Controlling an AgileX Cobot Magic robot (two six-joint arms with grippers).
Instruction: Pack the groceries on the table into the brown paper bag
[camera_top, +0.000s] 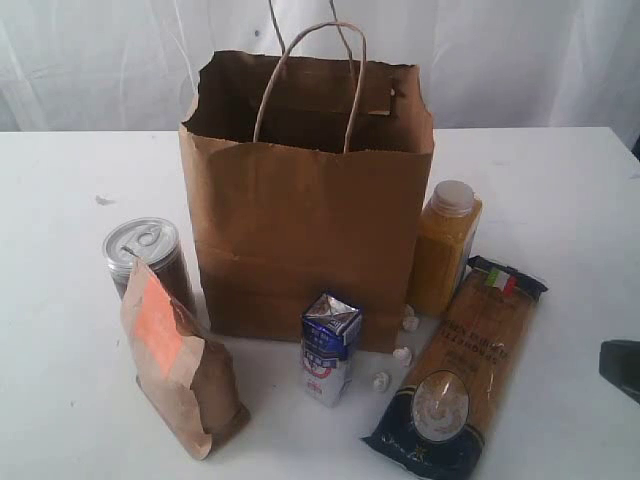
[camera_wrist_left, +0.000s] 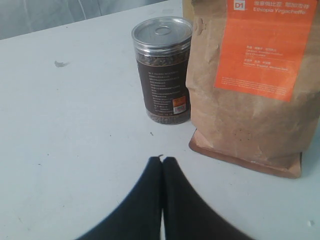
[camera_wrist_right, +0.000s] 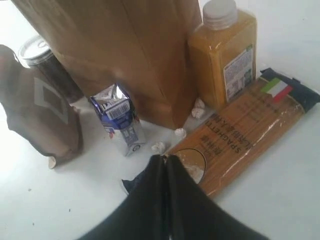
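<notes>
The left gripper (camera_wrist_left: 162, 161) was clenched empty near the can (camera_wrist_left: 162, 70) and pouch (camera_wrist_left: 250, 115); the right gripper (camera_wrist_right: 163, 159) was clenched empty by the pasta packet (camera_wrist_right: 240, 135). The paper bag (camera_top: 310, 230) stood open on the table (camera_top: 70, 350).

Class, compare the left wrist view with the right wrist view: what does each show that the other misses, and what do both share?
Only the left wrist view: the shut left gripper, the orange label on the small kraft pouch, and a dark mark on the white tabletop.
Only the right wrist view: the shut right gripper, tall brown paper bag, orange juice bottle, long spaghetti packet, small blue-white carton and white crumpled bits.
Both: the dark silver-topped can, that pouch and the tabletop.
</notes>
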